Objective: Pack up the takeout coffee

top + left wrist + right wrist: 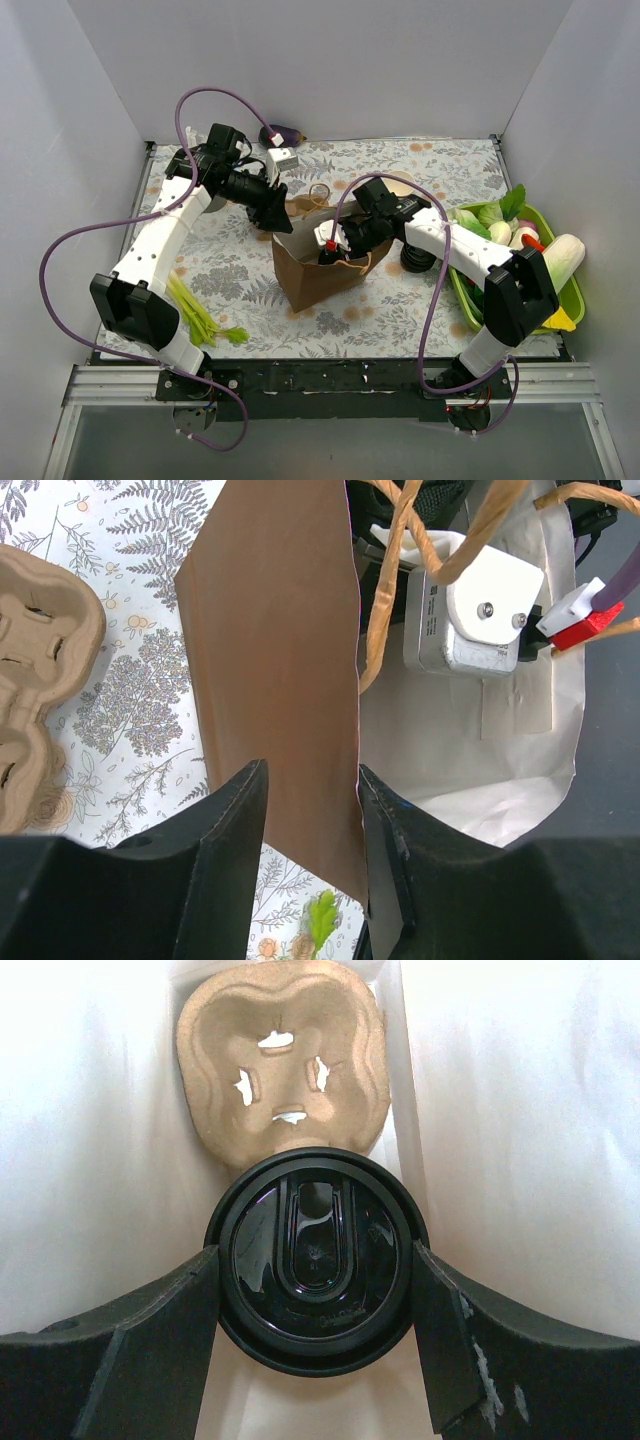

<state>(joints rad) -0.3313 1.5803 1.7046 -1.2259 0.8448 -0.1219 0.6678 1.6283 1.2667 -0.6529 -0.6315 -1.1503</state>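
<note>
Coffee goes down into the bag

Coffee first: the takeout coffee (315,1260) sits at the middle of the right wrist view, black lid up, clamped between the two fingers of the right end effector (315,1345), inside the white-lined brown paper bag (310,270). Above it in that frame, on the bag's floor, lies a moulded pulp cup carrier (282,1060). The cup looks meant for one of its wells — so the sound move is a straight, upright descent, centred over a well, releasing only once the base is seated.

The left end effector (310,825) is open at the bag's left end, the brown paper between its fingers at the lower centre of the left wrist view. It should stay steady; a slack wall could catch the cup or the twisted paper handles (400,570).

A second pulp carrier (40,670) rests on the fern-print tabletop (130,730) at left.

No brand, label or legible writing shows — embossing on the lid is too faint to read.
</note>
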